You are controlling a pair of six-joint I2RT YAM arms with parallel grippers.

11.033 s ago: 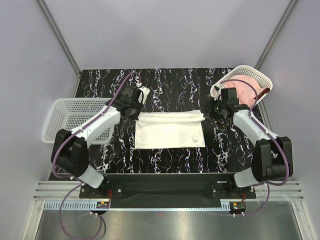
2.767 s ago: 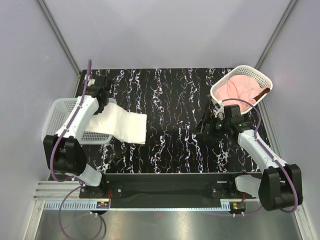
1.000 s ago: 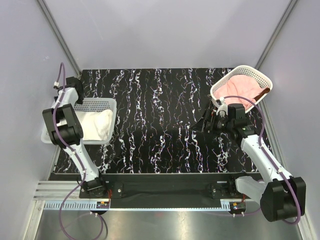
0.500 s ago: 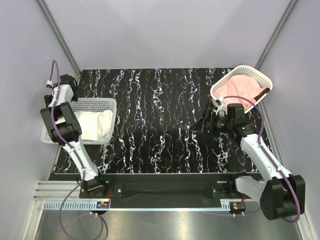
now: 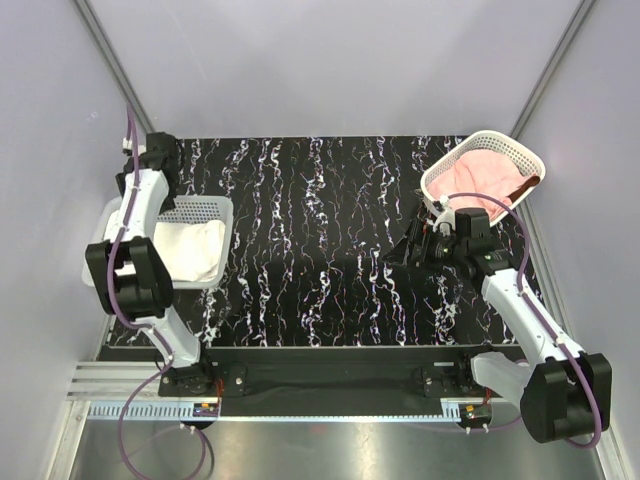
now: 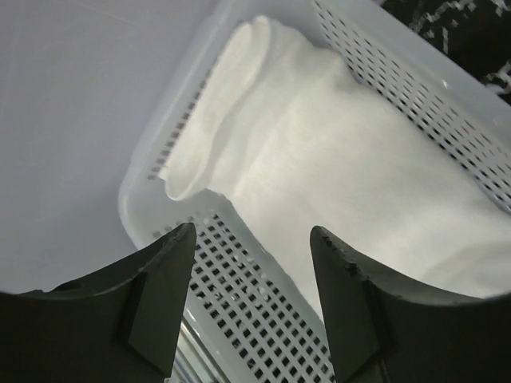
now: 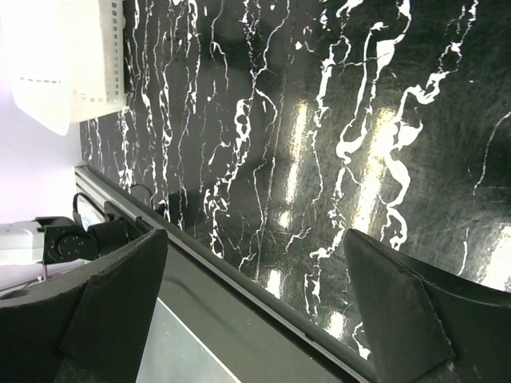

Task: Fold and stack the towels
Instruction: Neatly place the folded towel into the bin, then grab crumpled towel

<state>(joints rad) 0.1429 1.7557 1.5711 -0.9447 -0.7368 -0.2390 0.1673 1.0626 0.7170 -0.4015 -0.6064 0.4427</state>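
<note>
The white towel (image 5: 192, 250) lies folded inside the left white mesh basket (image 5: 205, 208). In the left wrist view the white towel (image 6: 319, 152) fills that basket (image 6: 239, 295). My left gripper (image 5: 152, 165) hovers above the basket's far end; the left gripper (image 6: 251, 231) is open with nothing between its fingers. The pale pink towel (image 5: 470, 178) sits bunched in the right basket (image 5: 440, 165), and the rust-brown towel (image 5: 527, 187) peeks out at its right rim. My right gripper (image 5: 408, 248) hangs open and empty over the table, just left of that basket; in its own view the right gripper (image 7: 255, 235) shows mostly bare tabletop.
The black marbled table (image 5: 320, 230) spans the middle. Its near edge and metal rail (image 7: 223, 279) run under the right gripper. The left basket (image 7: 64, 64) shows far off in the right wrist view. Grey walls close in on both sides and the back.
My left gripper has opened and let go of the white towel, which now rests in the left basket, and has drawn up toward the back. The right arm has also moved.
</note>
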